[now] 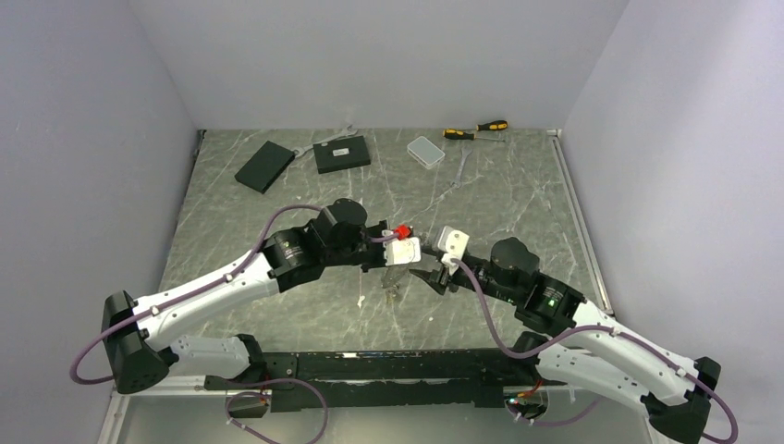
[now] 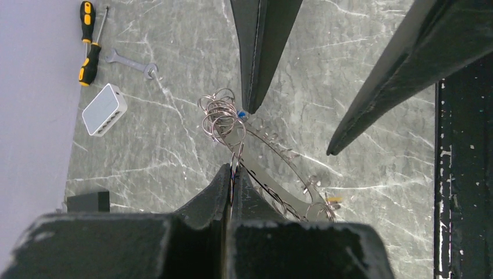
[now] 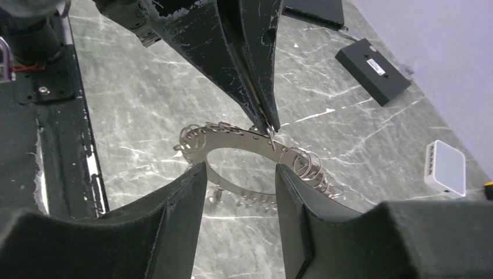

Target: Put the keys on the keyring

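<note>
Nearest the bases, both arms lean in so the hands meet mid-frame over the surface (image 1: 231, 222). The left hand (image 2: 231, 170) is pinched fully shut on the keyring (image 3: 232, 136), holding it up so the loop hangs free. My guess is it's acting as a steady clamp for the other arm to work against. The right hand (image 3: 239, 168) is about half spread with both fingertips just short of the loop, and it isn't clamping anything as far as I can tell.

From the top camera you only get a tiny dangling tangle at centre. The left wrist view is way more useful:
- a bunch of small rings (image 2: 218, 113)
- a blue-tagged key (image 2: 240, 115) right by one of the right hand's fingertips
- a yellow-tagged key (image 2: 332, 199) lower right, beside the loop

Can't tell if those keys are threaded on. The right wrist view shows the loop's open oval and toothed edge instead, with no tags visible.

Far back at the top of the frame sit a white box (image 1: 426, 151) and the screwdrivers (image 1: 476, 129).
</note>
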Controlling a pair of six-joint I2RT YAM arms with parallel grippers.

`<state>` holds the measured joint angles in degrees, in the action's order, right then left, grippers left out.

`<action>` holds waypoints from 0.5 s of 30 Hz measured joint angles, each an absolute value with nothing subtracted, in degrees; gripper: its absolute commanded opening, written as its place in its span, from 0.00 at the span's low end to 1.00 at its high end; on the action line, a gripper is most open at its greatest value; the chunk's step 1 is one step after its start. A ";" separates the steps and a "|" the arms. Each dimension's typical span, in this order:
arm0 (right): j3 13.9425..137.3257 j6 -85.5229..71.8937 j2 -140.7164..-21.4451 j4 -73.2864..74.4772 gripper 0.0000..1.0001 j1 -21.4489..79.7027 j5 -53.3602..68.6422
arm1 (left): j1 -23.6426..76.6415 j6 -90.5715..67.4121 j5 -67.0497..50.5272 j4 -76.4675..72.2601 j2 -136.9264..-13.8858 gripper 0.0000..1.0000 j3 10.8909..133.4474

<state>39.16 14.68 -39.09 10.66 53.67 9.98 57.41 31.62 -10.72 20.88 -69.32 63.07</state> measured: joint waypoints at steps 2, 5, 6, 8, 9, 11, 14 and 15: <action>39.13 16.12 -39.22 10.66 0.44 53.67 9.96 | 57.41 31.92 -11.31 20.88 -69.12 0.00 63.07; 39.13 18.48 -39.22 9.82 0.39 53.67 9.50 | 57.41 32.18 -12.34 20.95 -69.10 0.00 63.07; 39.16 19.05 -39.24 9.43 0.37 53.67 9.41 | 57.41 32.23 -12.58 20.93 -69.08 0.00 63.07; 39.16 19.88 -39.35 8.64 0.35 53.67 9.21 | 57.41 32.32 -13.10 20.91 -68.93 0.00 63.07; 39.16 20.16 -39.42 8.27 0.34 53.67 9.19 | 57.41 32.34 -13.30 20.91 -68.82 0.00 63.05; 39.16 20.58 -39.70 7.51 0.33 53.67 9.19 | 57.41 32.34 -13.72 20.86 -68.49 0.00 63.02; 39.18 21.15 -40.93 6.39 0.33 53.67 9.21 | 57.41 32.36 -14.00 20.84 -67.77 0.00 63.00; 39.22 21.37 -41.47 6.20 0.33 53.67 9.19 | 57.41 32.36 -14.15 20.82 -67.53 0.00 62.98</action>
<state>39.22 21.37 -41.47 6.20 53.67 9.19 57.41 32.36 -14.15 20.82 -67.53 62.98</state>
